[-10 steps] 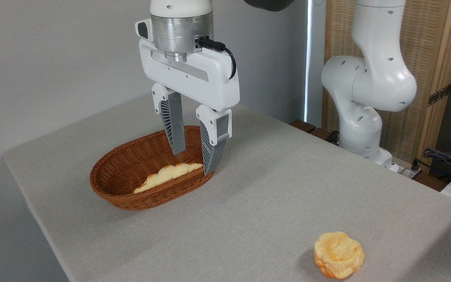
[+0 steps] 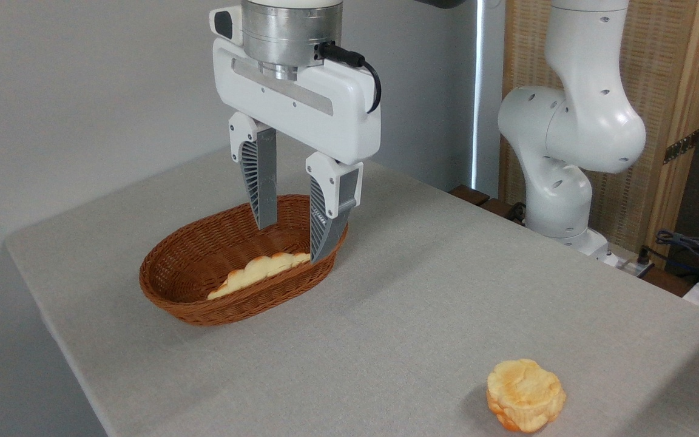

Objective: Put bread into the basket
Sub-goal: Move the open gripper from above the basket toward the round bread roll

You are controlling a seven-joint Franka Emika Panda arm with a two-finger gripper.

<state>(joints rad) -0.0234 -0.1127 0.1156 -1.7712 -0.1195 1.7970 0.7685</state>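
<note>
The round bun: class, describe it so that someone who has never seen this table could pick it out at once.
Start at the grey table and go to its near right corner, far from the wicker basket under the open claw. The round bun sits there alone on the bare cloth. Unlike the long pale loaf lying in the basket, it is small, golden-yellow and lumpy like a flower.

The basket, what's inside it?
Inside the basket lies a long pale scalloped bread loaf along the near wall. That wall hides its lower part and the basket floor beside it. The open gripper hangs above, holding nothing. The round bun sits outside on the table.
</note>
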